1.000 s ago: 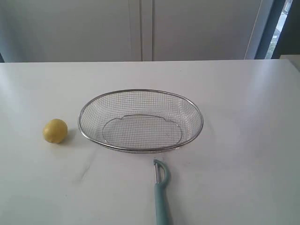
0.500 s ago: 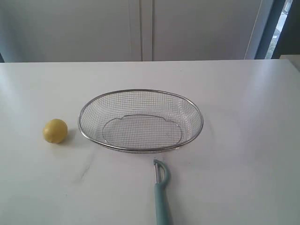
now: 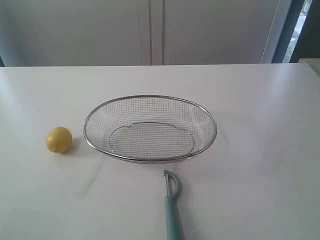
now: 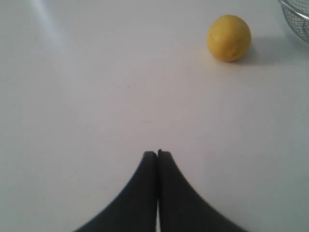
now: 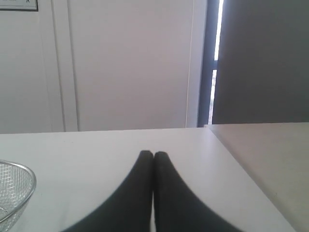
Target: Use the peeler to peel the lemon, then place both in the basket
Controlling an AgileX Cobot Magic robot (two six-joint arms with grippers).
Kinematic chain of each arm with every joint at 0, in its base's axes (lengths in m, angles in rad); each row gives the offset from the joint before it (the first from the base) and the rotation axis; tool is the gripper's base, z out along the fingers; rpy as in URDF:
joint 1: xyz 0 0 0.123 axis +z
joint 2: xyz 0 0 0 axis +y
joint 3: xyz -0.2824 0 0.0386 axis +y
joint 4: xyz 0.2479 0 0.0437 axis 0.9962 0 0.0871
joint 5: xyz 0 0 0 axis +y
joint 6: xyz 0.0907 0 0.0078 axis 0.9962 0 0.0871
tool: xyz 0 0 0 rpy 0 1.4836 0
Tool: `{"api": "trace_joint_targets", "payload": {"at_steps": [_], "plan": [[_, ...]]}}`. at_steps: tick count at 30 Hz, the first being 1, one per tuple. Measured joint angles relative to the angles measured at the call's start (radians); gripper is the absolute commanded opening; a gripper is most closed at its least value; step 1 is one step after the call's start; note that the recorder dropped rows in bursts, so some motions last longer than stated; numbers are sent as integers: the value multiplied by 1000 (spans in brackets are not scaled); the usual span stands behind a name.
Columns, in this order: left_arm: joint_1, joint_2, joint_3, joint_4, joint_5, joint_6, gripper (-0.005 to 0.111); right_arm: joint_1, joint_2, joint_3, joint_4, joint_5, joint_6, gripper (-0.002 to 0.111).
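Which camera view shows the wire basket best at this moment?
The exterior view: the basket sits whole and empty in mid-frame, rim and mesh clear. The left wrist view catches only a sliver of its edge in one corner; the right wrist view shows one end, cut off by the frame.

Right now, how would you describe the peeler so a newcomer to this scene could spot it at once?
On the white table, find the wide wire-mesh basket near the middle. The peeler lies just off its near rim, apart from it, blade head toward the basket. It is the only long, slim, pale teal thing; the lemon left of the basket is round and yellow.
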Motion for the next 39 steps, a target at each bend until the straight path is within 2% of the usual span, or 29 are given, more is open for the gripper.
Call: {"api": "trace_joint_targets", "payload": {"at_steps": [13, 30, 39], "plan": [[0, 0, 0, 0, 0, 0, 0, 0, 0, -16, 0, -39, 0, 0], [0, 0, 0, 0, 0, 0, 0, 0, 6, -252, 2, 305, 0, 0], [0, 0, 0, 0, 0, 0, 0, 0, 144, -359, 2, 445, 0, 0]]}}
